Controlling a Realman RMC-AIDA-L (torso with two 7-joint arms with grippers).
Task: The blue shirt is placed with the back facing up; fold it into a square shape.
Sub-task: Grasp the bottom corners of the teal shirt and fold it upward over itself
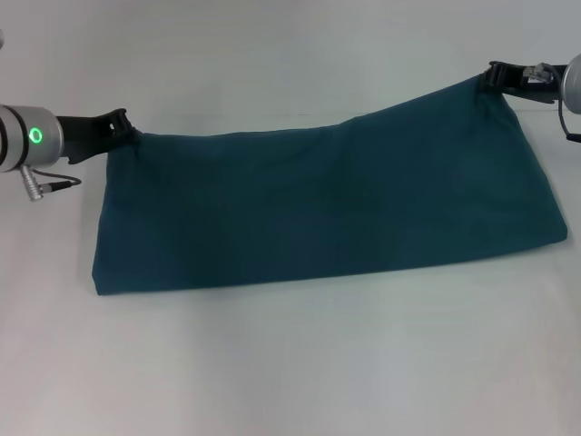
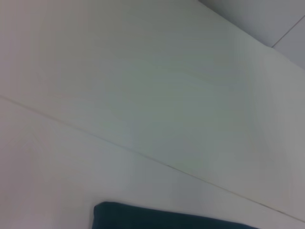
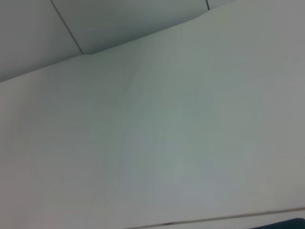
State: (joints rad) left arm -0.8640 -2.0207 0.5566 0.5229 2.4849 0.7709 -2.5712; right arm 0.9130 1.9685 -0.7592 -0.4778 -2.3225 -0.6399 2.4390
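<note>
Both grippers, left gripper (image 1: 125, 127) and right gripper (image 1: 490, 77), have fingers clamped on far corners of the dark teal-blue soft fabric shirt (image 1: 327, 204), its long axis spanning the white surface (image 1: 290, 363) between them.

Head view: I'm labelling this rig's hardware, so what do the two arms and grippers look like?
The left arm has a silver cylindrical wrist with a glowing green ring light and a thin cable with a metal plug below. The left gripper is black. The right arm is silver too, with dark cabling, ending in the black right gripper.
</note>
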